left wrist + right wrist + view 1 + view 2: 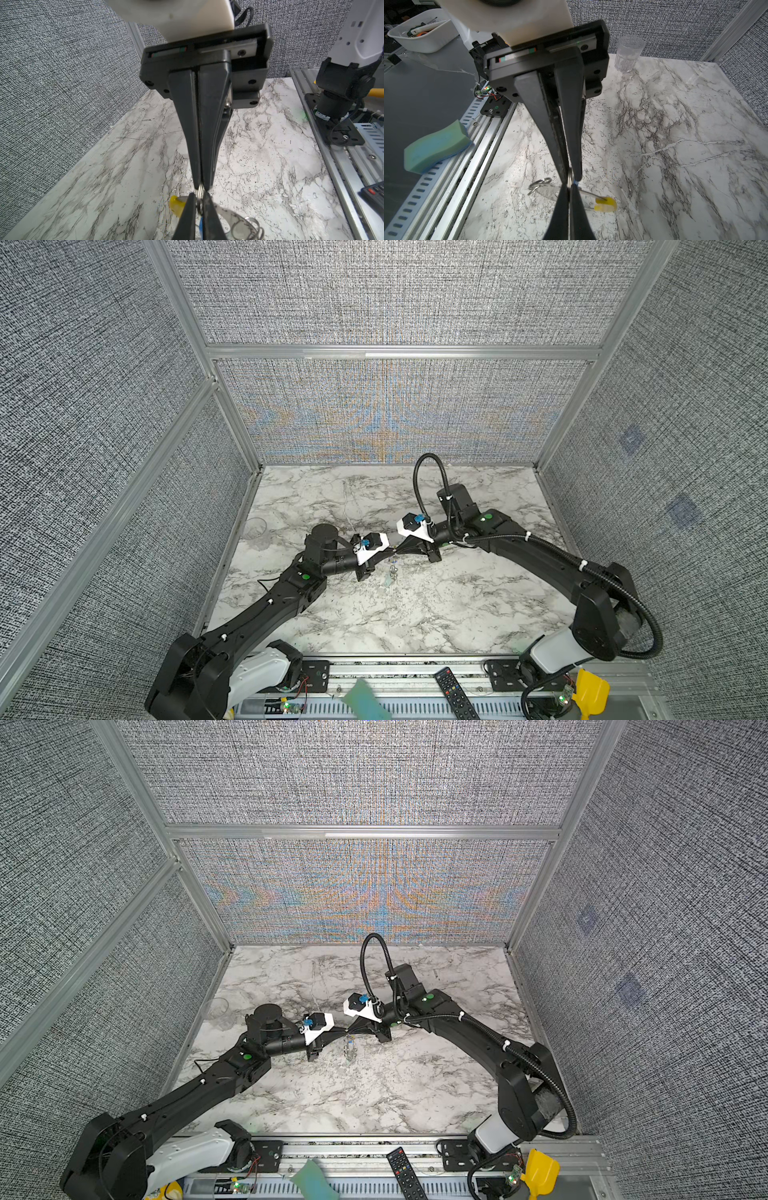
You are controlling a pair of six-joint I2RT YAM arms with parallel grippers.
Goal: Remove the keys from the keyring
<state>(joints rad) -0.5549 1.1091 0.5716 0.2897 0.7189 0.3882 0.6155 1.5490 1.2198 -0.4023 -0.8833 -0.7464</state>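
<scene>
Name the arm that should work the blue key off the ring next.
Right, probably. The right gripper is shut on the small metal ring with the blue key showing between its jaws; the left gripper pinches the same ring and can anchor it.

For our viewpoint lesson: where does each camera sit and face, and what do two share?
Both top views: high in front, down onto the table; left arm, right arm show.
Left wrist: along the left pincer, shut on the keyring.
Right wrist: along the right pincer toward the glass cup.
Wrist views share the keyring.
</scene>
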